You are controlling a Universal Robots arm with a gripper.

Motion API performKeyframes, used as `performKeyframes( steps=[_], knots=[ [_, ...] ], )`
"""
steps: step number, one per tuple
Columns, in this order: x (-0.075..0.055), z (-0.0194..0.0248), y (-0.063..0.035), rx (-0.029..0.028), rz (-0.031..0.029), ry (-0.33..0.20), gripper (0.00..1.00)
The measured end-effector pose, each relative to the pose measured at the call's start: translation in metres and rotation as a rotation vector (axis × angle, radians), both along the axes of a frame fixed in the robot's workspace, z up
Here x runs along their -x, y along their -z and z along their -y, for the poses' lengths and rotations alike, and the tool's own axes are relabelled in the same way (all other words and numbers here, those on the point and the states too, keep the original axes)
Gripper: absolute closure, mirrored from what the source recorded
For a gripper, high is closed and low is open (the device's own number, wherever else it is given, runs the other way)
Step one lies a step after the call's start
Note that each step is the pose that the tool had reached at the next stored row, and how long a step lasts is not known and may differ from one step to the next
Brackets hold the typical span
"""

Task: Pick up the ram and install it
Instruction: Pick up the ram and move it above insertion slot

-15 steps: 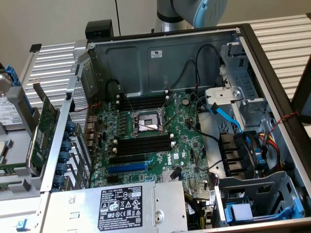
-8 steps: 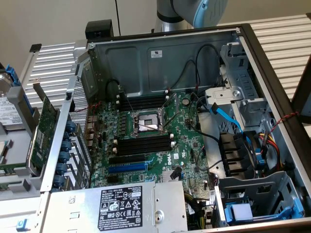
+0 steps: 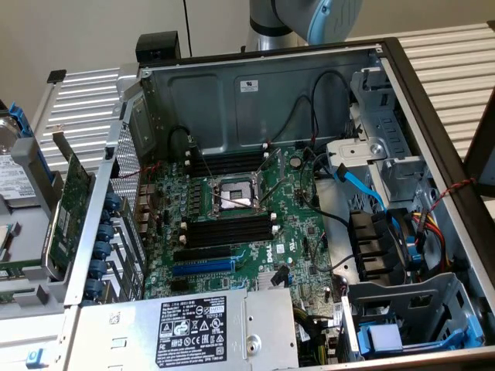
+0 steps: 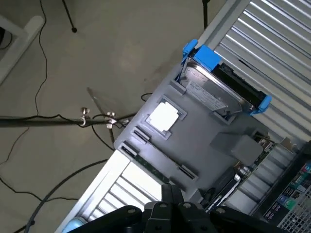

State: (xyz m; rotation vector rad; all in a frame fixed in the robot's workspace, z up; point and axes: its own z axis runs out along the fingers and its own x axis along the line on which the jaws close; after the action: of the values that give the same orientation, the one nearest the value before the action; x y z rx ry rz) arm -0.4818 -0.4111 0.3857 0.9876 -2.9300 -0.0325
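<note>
Claw (image 4: 171, 195) shut, pointing down over grey holder (image 4: 204, 141).

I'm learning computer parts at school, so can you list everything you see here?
grey metal computer case: one, grey, open, on the ribbed white table.
green motherboard: one, green, inside the case.
long black memory slots: two groups, black, either side of the silver processor socket.
grey power supply box: one, grey, case's near edge.
blue cable: one, blue, exterior view's right.
green expansion card with metal bracket: one, green, outside the case, exterior view's left.
grey plastic tray: one, grey, holds a silver hard drive in a blue frame.
long thin green ram stick: seemingly one, green, along the tray's edge.
silver-blue robot arm: one, behind the case.
black gripper: one, shut, empty, over the tray.
</note>
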Motion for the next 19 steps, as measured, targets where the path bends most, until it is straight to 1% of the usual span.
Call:
performKeyframes(
  steps=[6,19],
  knots=[
    [0.0000,0.0000,0.0002,0.0000,0.0004,-0.109,0.89],
    [0.0000,0.0000,0.0005,0.0001,0.0042,-0.345,0.89]
  ],
)
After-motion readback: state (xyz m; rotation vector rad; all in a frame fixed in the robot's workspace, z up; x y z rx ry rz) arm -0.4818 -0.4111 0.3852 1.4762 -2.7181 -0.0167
